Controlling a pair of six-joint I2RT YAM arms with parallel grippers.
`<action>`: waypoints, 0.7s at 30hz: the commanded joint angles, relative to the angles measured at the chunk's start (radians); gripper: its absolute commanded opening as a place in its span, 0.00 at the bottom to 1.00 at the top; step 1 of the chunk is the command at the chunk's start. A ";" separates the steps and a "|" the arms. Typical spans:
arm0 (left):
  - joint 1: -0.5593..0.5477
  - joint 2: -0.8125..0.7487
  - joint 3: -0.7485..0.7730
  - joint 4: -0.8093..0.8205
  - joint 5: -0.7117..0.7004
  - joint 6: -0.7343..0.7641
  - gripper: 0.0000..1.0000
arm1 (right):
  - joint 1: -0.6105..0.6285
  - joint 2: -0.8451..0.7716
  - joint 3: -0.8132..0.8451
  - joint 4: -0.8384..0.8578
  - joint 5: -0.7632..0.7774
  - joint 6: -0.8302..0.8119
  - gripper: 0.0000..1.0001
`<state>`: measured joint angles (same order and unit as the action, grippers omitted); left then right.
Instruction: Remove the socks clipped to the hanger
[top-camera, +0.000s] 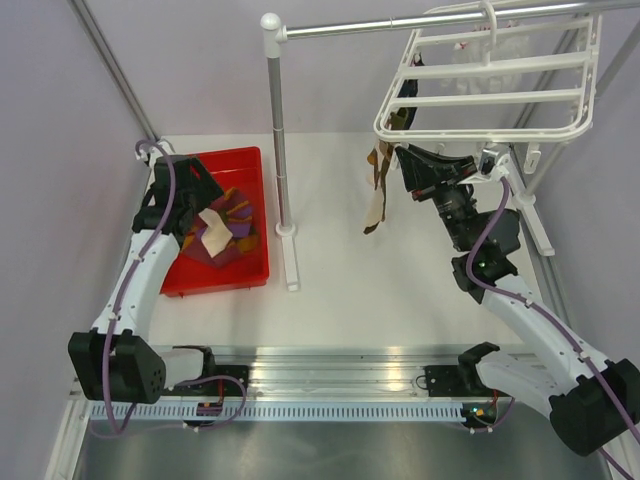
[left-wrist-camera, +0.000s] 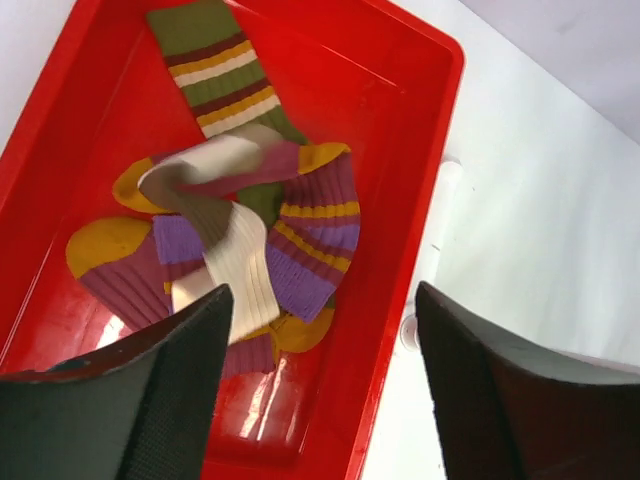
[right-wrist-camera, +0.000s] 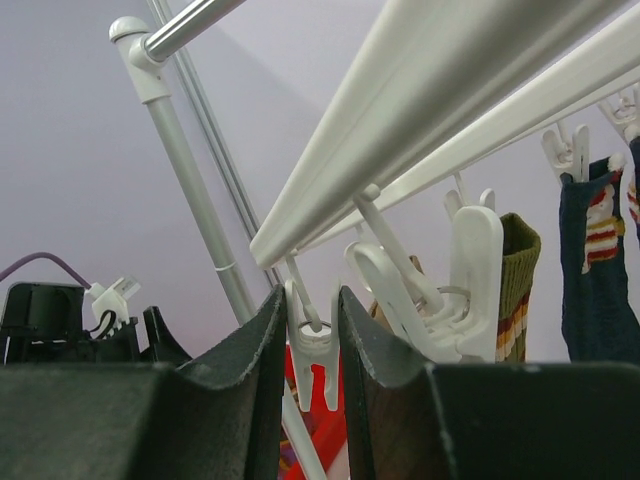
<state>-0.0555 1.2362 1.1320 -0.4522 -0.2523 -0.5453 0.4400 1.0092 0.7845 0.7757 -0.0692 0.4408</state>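
The white hanger (top-camera: 490, 95) hangs from the metal pole at the back right. A brown-and-cream striped sock (top-camera: 377, 195) hangs below its near left corner, and dark and olive socks (top-camera: 405, 105) hang on its left edge. My right gripper (top-camera: 405, 157) is under that corner. In the right wrist view it (right-wrist-camera: 312, 300) is shut on a small white clip (right-wrist-camera: 315, 345) whose lower prongs hold nothing. An olive striped sock (right-wrist-camera: 515, 285) and a navy sock (right-wrist-camera: 598, 265) hang clipped behind. My left gripper (left-wrist-camera: 320, 300) is open and empty over the red bin (left-wrist-camera: 400, 300), which holds several socks (left-wrist-camera: 250, 230).
The red bin (top-camera: 250, 165) stands at the left of the white table. A metal pole stand (top-camera: 283, 160) rises in the middle on a white foot (top-camera: 291, 260), and its horizontal bar carries the hanger. Slanted metal poles stand at the right edge.
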 joint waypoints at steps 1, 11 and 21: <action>-0.004 -0.012 0.011 0.085 0.097 -0.021 0.79 | -0.004 -0.029 0.042 -0.030 0.014 -0.030 0.01; -0.110 -0.190 -0.119 0.242 0.226 0.004 0.83 | -0.004 -0.055 0.056 -0.095 0.009 -0.037 0.01; -0.631 -0.229 -0.239 0.558 0.020 0.128 0.83 | -0.006 -0.080 0.079 -0.159 0.012 -0.047 0.01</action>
<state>-0.5968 0.9756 0.8997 -0.0608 -0.1368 -0.4908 0.4400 0.9508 0.8158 0.6312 -0.0654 0.4129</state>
